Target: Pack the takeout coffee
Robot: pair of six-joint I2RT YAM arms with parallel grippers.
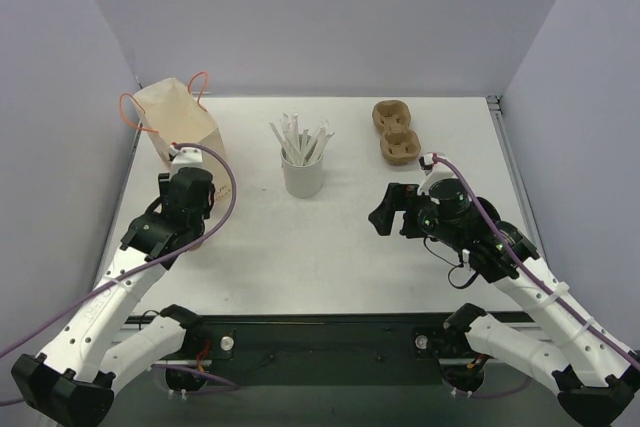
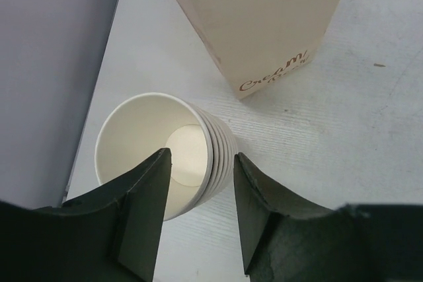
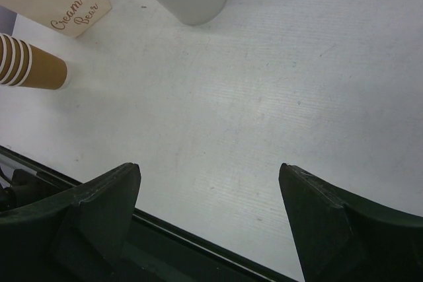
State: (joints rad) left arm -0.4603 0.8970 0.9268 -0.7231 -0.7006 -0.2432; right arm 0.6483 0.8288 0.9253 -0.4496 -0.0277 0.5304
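The takeout coffee, a cup with a lid on it, is out of view in every frame. A stack of lidless brown paper cups stands on the table beside the paper bag. My left gripper hangs over the stack, partly closed, with one finger over the top cup's mouth and the other finger outside the rims. A gap still shows between them. The same cup stack appears at the left of the right wrist view. My right gripper is wide open over bare table, holding nothing.
The cream paper bag with orange handles stands at the back left. A white holder of stir sticks stands mid-table, and a pulp cup carrier lies at the back right. The right gripper hovers right of centre.
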